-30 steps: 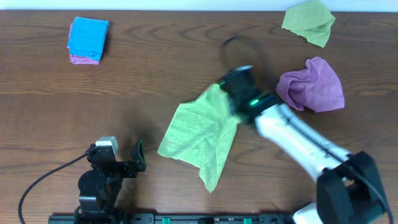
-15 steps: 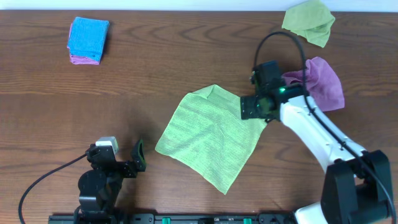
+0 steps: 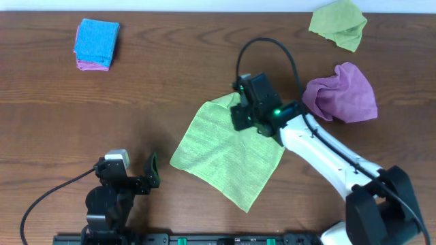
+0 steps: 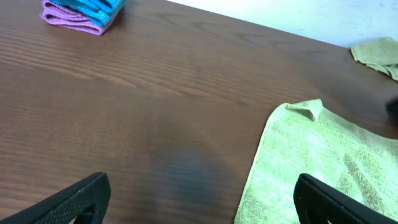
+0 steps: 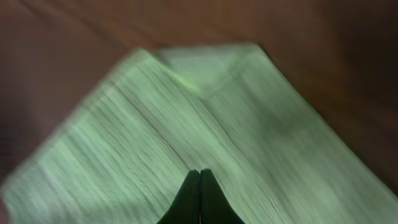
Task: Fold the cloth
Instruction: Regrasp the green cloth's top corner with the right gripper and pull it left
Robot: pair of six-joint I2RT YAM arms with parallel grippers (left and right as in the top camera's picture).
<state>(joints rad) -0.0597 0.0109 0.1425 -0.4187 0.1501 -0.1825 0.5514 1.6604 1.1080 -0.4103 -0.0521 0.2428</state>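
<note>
The green cloth (image 3: 228,153) lies spread flat at the middle of the desk (image 3: 136,88), one corner (image 4: 309,109) curled over; we judge it laid open so an edge can be taken for the first fold. The right tool (image 5: 200,183) hovers over its far part, fingers pressed together with nothing between them. The left tool (image 4: 202,190) waits at the near edge, spread wide, clear of the cloth
</note>
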